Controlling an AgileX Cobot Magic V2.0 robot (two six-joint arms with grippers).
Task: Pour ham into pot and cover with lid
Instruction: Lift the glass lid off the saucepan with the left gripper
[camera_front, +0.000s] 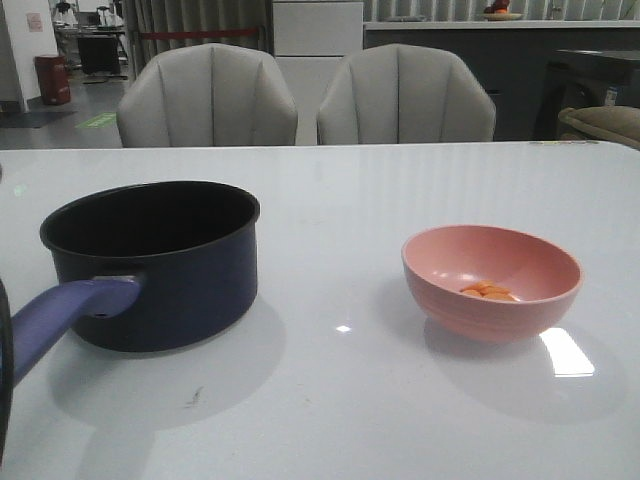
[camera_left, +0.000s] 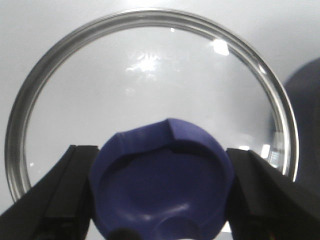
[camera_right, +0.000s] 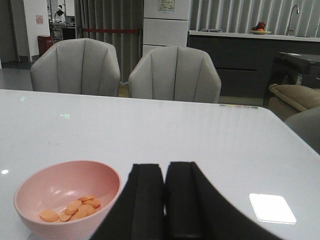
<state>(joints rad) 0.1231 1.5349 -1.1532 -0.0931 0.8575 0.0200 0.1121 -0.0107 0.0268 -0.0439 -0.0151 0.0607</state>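
Observation:
The dark navy pot (camera_front: 175, 285) stands at the left of the table, open and black inside, its purple-blue handle (camera_front: 60, 318) pointing toward me. Several orange-pink ham pieces (camera_front: 488, 292) lie in a pink bowl (camera_front: 470, 315) at the right. In the left wrist view the glass lid (camera_left: 150, 75) with its silver rim fills the frame. My left gripper (camera_left: 161, 150) is shut on the lid's blue knob (camera_left: 162, 185), a finger pressed to each side. My right gripper (camera_right: 165, 200) is shut and empty, just beside the bowl (camera_right: 65, 180) and its ham (camera_right: 75, 206).
Two grey chairs (camera_front: 210, 100) stand behind the table's far edge. A bit of the pot (camera_left: 307, 95) shows beside the lid in the left wrist view. A dark curved edge (camera_front: 3, 380) cuts into the front view's left border.

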